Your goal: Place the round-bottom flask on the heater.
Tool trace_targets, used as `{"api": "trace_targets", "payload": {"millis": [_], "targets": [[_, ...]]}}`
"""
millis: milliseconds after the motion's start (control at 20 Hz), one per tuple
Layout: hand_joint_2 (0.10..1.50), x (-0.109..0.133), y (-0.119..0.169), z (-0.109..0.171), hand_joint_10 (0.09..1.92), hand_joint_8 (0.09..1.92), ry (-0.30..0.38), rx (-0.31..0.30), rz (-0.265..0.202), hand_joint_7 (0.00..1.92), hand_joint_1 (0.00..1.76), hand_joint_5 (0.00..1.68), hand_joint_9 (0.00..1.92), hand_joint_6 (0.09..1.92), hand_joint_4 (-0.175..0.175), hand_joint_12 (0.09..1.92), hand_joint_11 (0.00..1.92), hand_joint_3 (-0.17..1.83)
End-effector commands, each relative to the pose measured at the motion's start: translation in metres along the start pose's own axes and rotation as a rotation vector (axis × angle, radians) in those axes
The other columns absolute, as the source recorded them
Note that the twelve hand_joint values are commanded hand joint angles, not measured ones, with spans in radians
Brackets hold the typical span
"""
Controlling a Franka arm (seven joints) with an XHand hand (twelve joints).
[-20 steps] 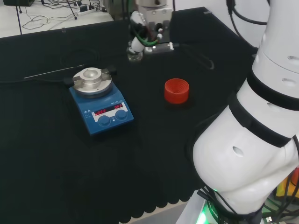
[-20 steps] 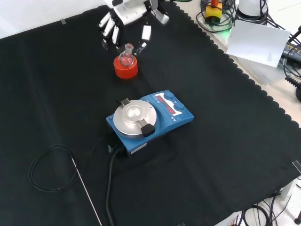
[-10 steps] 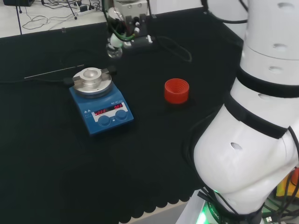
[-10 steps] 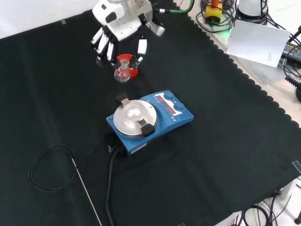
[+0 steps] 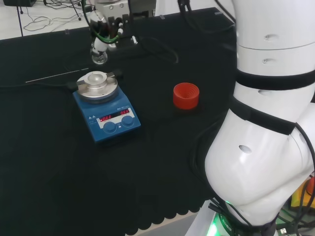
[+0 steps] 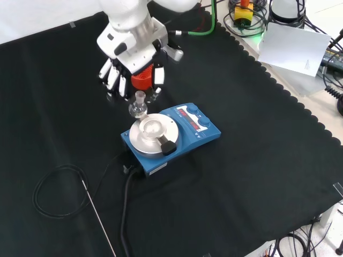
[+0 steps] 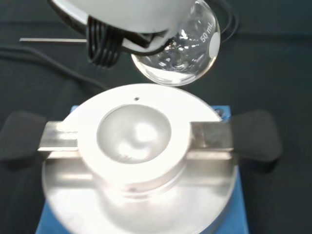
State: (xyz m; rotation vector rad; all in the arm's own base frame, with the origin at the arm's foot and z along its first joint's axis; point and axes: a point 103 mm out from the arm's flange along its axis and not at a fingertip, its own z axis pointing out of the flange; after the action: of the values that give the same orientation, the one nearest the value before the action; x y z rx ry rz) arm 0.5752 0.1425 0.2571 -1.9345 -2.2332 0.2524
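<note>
Your hand [image 6: 133, 72] has its fingers [image 6: 158, 76] curled about the neck of the round-bottom flask [image 6: 138, 107], pinching it so the clear bulb hangs below, upright. You can see in the front view that the flask hovers just above the upper left rim of the heater [image 6: 170, 135] — not yet down in the dished middle of the silver top plate [image 6: 151, 131]. From the wrist view, the bulb [image 7: 180, 53] sits beside the bowl-shaped recess [image 7: 134, 134], clear of the metal. In the head view, the flask [image 5: 99, 57] hangs a little beyond the heater [image 5: 106, 113] — the blue base with its two knobs faces you. Look right in that view and the red ribbed stand [image 5: 186, 95] stands apart on the black cloth [image 5: 59, 187].
</note>
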Motion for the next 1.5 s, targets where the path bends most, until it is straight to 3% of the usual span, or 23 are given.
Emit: {"api": "trace_targets", "payload": {"millis": [50,1500], "targets": [[0.63,0.016,-0.003,0.012,0.56,0.67,-0.009,0.039,-0.026,0.54,1.12,1.14,0.75,0.99,0.056,1.33,0.41,0.85],[0.62,0.018,-0.001,0.035,0.56,0.67,-0.016,0.090,-0.030,0.54,1.12,1.14,0.75,1.00,0.058,1.33,0.41,0.85]]}}
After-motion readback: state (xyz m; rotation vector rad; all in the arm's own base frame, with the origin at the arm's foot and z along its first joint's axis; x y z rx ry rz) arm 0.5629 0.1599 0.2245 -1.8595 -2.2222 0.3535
